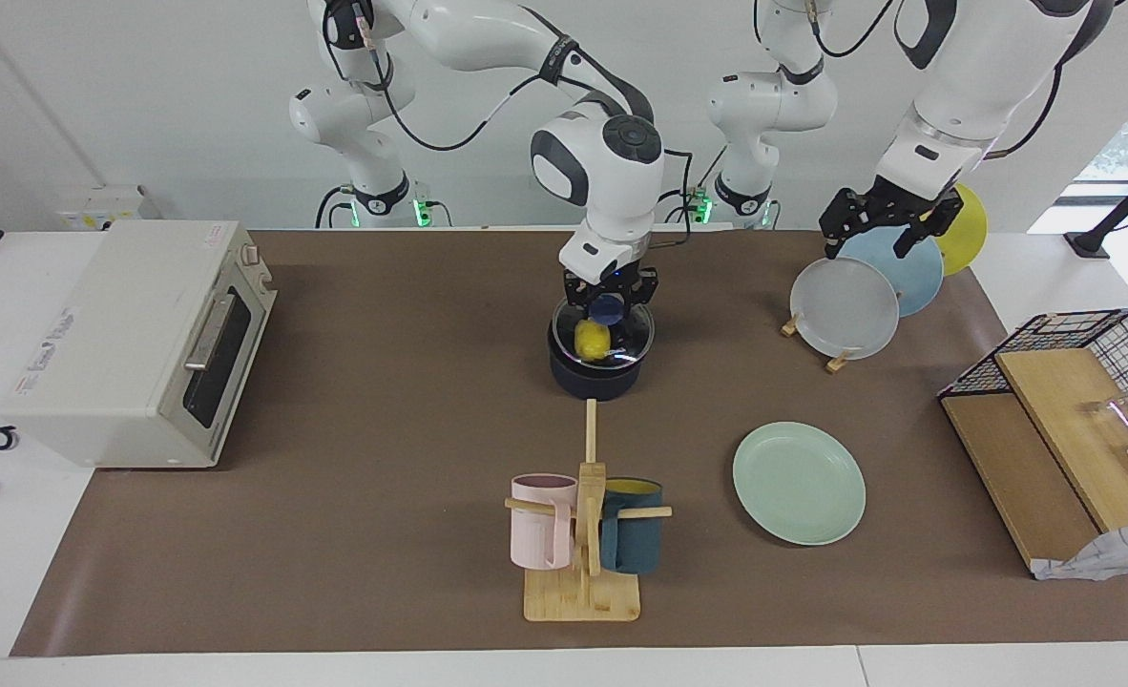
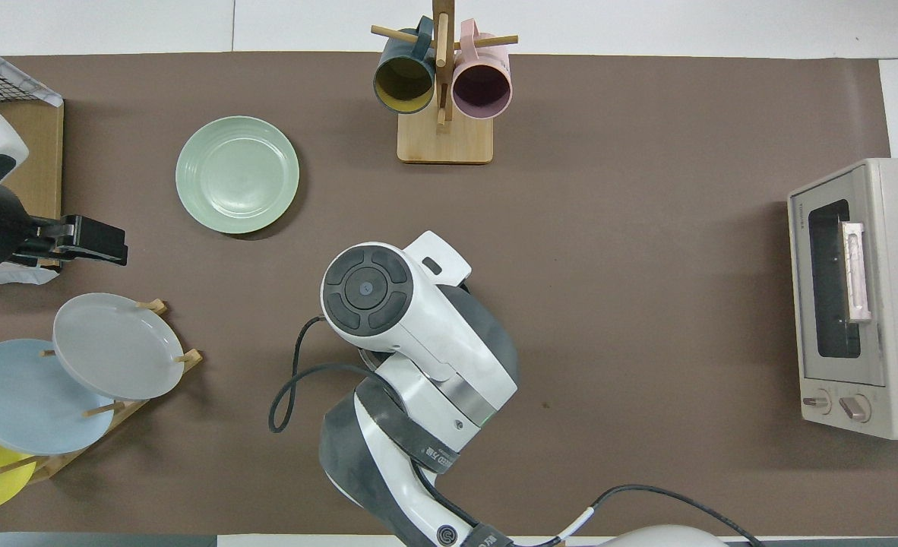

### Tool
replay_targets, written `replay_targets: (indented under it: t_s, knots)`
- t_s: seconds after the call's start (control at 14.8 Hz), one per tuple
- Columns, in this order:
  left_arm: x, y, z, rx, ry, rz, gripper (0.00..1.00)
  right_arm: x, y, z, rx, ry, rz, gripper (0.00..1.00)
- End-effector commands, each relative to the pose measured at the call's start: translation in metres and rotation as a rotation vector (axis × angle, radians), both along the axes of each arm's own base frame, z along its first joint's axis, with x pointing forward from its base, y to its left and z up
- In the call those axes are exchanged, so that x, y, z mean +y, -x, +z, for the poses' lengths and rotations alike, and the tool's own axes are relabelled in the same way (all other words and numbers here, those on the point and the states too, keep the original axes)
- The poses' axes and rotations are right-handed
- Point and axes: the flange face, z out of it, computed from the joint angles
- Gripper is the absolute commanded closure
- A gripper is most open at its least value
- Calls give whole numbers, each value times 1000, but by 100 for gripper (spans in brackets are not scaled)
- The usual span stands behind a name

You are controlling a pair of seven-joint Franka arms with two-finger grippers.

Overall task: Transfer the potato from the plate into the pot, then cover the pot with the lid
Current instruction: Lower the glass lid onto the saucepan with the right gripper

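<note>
The dark navy pot (image 1: 595, 380) stands mid-table, nearer to the robots than the mug tree. The glass lid (image 1: 636, 345) is held just over it, its blue knob (image 1: 607, 308) up. The yellow potato (image 1: 591, 339) shows through the glass, inside the pot. My right gripper (image 1: 608, 307) is low over the lid, closed on the knob, with a finger on each side. In the overhead view the right arm (image 2: 418, 334) hides pot, lid and potato. The mint-green plate (image 1: 799, 483) (image 2: 237, 174) lies bare. My left gripper (image 1: 871, 232) (image 2: 118, 249) waits open and empty over the plate rack.
A rack (image 1: 846, 307) (image 2: 107, 346) with grey, blue and yellow plates stands at the left arm's end. A mug tree (image 1: 583, 534) (image 2: 443, 91) stands farther out. A toaster oven (image 1: 135, 343) (image 2: 859, 296) is at the right arm's end. A wire basket with wooden boards (image 1: 1079, 410) is beside the plate.
</note>
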Motion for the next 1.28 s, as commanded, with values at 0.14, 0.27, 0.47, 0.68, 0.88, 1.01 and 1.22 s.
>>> replay_targets:
  t_s: [0.14,0.27,0.47,0.68,0.88,1.01,1.22]
  knots:
    - [9,1,13,3,-15,-27,0,-10,11,-6,-1,34,-10,100]
    - [11,0,14,-4,-10,-21,0,-10,11,-6,-4,32,-10,100]
    - [10,-3,12,-23,15,-16,0,-10,9,-8,-19,24,-11,100]
    - [15,-4,11,-20,13,-8,0,-10,4,-6,-56,16,-4,100]
    - [21,-4,12,-21,13,4,0,-8,4,-7,-67,9,-2,100]
    - [25,-4,13,-21,13,9,0,-8,3,-6,-71,5,-7,100]
    - [25,-4,12,-17,13,10,0,-7,3,-7,-82,-6,-7,100]
